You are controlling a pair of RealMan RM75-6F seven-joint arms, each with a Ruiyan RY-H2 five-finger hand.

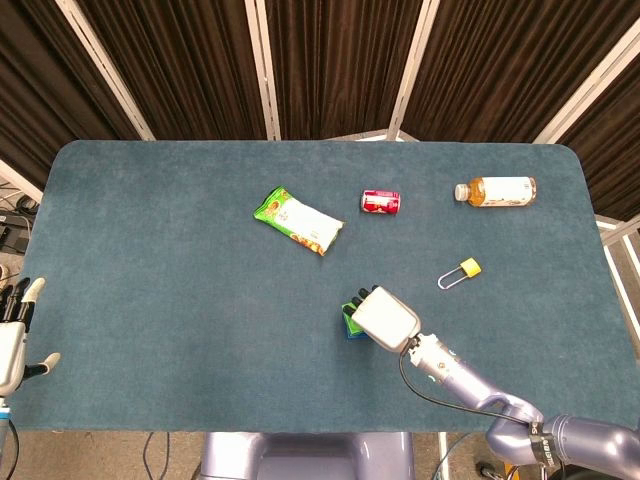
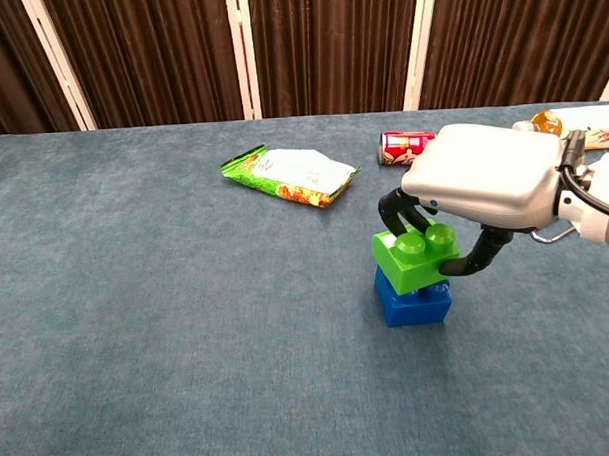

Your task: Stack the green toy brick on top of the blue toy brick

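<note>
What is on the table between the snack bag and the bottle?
A red can lies on its side between the green snack bag and the bottle. The head view shows it best.

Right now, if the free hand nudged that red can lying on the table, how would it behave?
The red can lies on its side, so a push across its length would probably set it rolling over the table; the felt-like cover may slow it. It looks small and could be light, though whether it is full cannot be told. Its smooth metal wall may be slippery to grip.
</note>
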